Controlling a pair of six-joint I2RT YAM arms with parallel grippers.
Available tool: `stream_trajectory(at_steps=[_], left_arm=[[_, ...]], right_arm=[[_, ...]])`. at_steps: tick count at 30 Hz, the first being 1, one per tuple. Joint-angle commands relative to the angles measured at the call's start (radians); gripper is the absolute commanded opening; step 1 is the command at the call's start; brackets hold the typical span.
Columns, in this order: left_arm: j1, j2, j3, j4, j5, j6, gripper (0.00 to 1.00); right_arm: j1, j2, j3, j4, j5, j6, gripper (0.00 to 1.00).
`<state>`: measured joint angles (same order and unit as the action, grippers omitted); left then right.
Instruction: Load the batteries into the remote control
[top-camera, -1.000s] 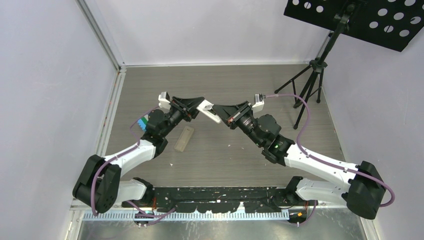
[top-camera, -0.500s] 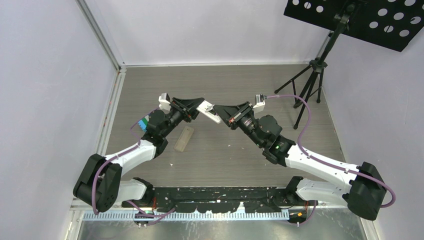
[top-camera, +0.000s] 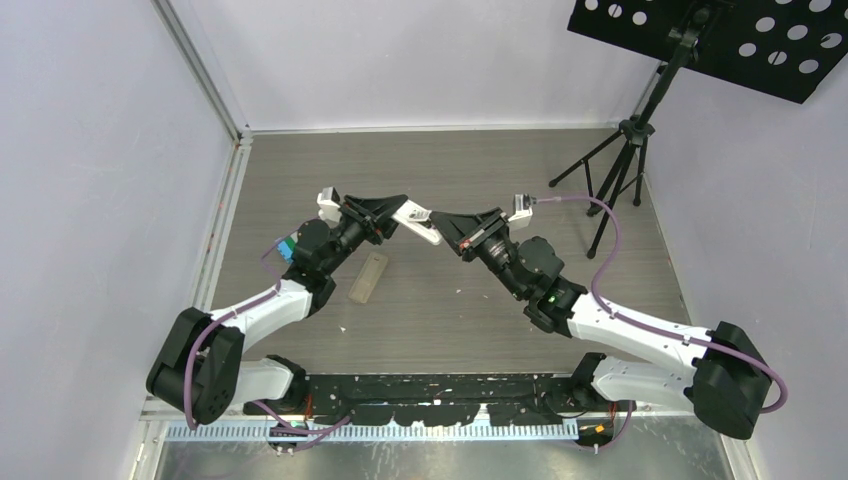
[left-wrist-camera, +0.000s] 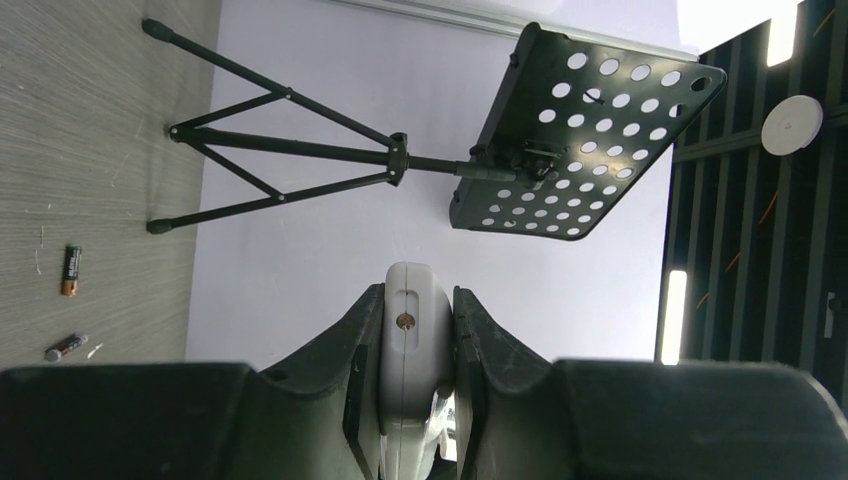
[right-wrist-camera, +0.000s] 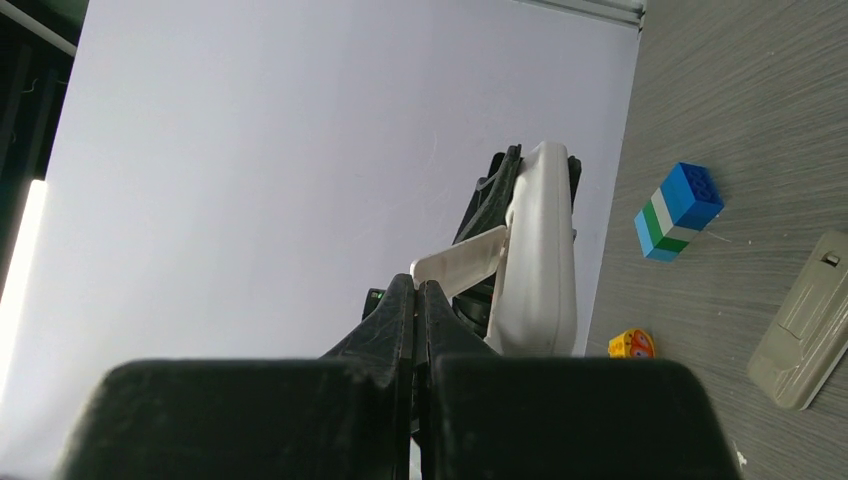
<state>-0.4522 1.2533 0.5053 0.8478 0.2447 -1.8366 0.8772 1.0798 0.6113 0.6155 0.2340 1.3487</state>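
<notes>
A blue, green and white brick (right-wrist-camera: 678, 211) lies on the bench (top-camera: 450, 160), left of the remote control (top-camera: 421, 226). The left claw (left-wrist-camera: 412, 305) is clamped on the remote control's sides and holds it above the bench. Just below it lies a grey flat bar (top-camera: 368, 276). The right claw (right-wrist-camera: 416, 290), fingers pressed together, meets a thin white flap (right-wrist-camera: 462, 268) on the remote control. Beyond the remote control, the batteries (left-wrist-camera: 70, 270) lie near the music stand (top-camera: 630, 150).

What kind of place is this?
Probably a robotics lab test booth: plain white walls box in a wood-grain table, robot arms are bolted at its edge, and a music stand stands in the corner.
</notes>
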Motion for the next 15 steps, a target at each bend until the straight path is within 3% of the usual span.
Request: stream_trajectory(at_steps=[1, 15], left_arm=[[-0.003, -0.027, 0.002, 0.09, 0.004, -0.043, 0.0], [-0.003, -0.009, -0.001, 0.091, 0.001, -0.05, 0.0]], right_arm=[[0.0, -0.006, -0.035, 0.059, 0.102, -0.044, 0.0], [0.0, -0.002, -0.051, 0.094, 0.105, -0.044, 0.0]])
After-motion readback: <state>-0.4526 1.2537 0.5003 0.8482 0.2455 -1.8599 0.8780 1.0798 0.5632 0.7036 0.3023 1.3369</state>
